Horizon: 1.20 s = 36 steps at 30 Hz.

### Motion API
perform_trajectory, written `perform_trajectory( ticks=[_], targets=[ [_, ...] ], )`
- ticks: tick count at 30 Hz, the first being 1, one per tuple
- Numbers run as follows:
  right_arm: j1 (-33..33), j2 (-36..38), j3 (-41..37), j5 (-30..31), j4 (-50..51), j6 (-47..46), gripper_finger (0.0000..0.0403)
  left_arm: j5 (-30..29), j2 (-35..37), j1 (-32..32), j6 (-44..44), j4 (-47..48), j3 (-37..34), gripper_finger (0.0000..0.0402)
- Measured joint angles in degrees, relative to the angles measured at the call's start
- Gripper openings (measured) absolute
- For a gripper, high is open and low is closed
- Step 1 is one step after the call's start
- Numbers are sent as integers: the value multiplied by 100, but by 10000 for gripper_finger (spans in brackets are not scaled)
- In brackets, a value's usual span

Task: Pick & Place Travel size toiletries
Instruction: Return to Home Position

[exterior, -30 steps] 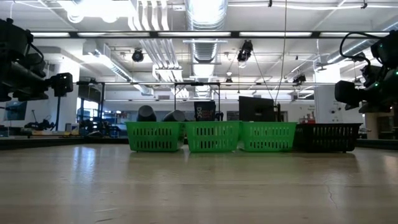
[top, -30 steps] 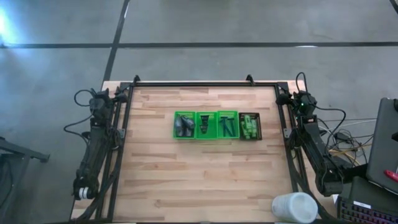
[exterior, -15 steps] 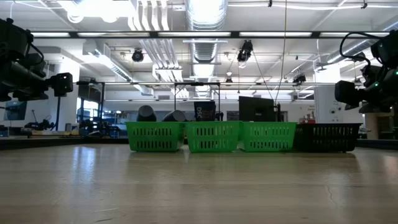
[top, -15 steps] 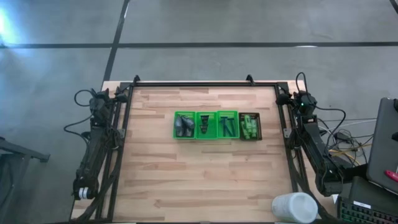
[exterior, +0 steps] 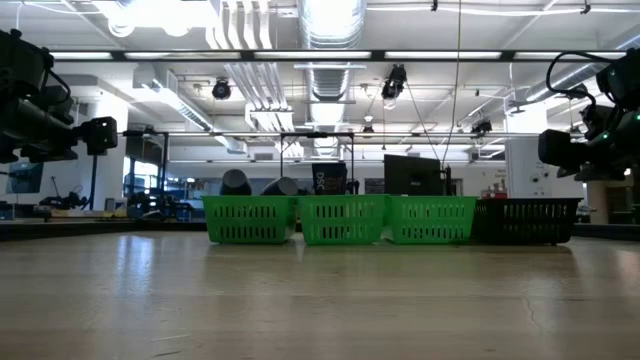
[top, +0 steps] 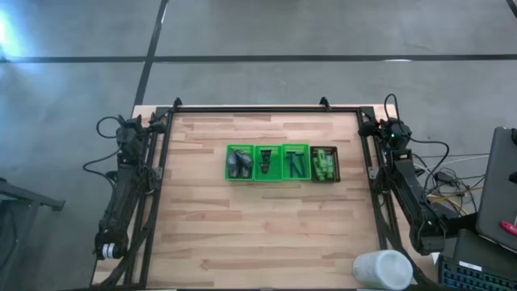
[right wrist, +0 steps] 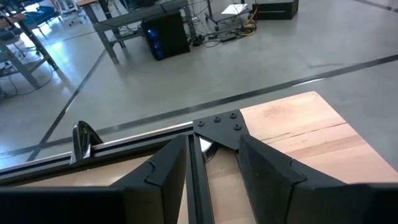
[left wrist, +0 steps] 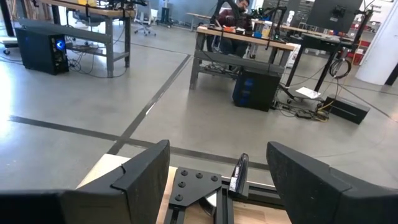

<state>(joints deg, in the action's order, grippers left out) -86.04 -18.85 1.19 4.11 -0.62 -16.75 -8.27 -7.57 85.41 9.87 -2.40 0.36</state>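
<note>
Fingers (left wrist: 142, 183) of left gripper (left wrist: 217, 147) spread wide, of right gripper (right wrist: 213, 138) narrower, both empty.

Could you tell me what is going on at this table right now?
Nothing is being handled at the moment. The toiletries lie sorted: grey bottles, dark tubes and razors in the three green baskets, and green mini bottles in the black bin beside them. The left gripper and right gripper are parked at the left and right edges of the table, jaws apart and empty.
</note>
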Motion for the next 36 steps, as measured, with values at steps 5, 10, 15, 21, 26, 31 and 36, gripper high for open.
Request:
perform_trajectory(
  ticks=[5,10,15,21,26,31,36],
  targets=[
    [0,2,-1,1,0,1,126,1,0,0,-2,-2,0,273],
    [0,0,-1,-2,0,1,109,2,-2,0,-2,-4,-2,273],
    [2,0,0,0,0,0,91,2,-2,0,-2,-5,-2,273],
    [2,0,-1,1,0,1,67,2,-4,0,-2,-6,-2,273],
    [0,-1,-2,1,0,0,51,2,-4,0,-2,-8,-2,273],
    [0,2,1,-2,0,1,39,2,-4,0,-2,-8,-2,273],
    [0,2,-1,1,0,0,32,2,-5,0,-2,-8,-2,273]
  ],
)
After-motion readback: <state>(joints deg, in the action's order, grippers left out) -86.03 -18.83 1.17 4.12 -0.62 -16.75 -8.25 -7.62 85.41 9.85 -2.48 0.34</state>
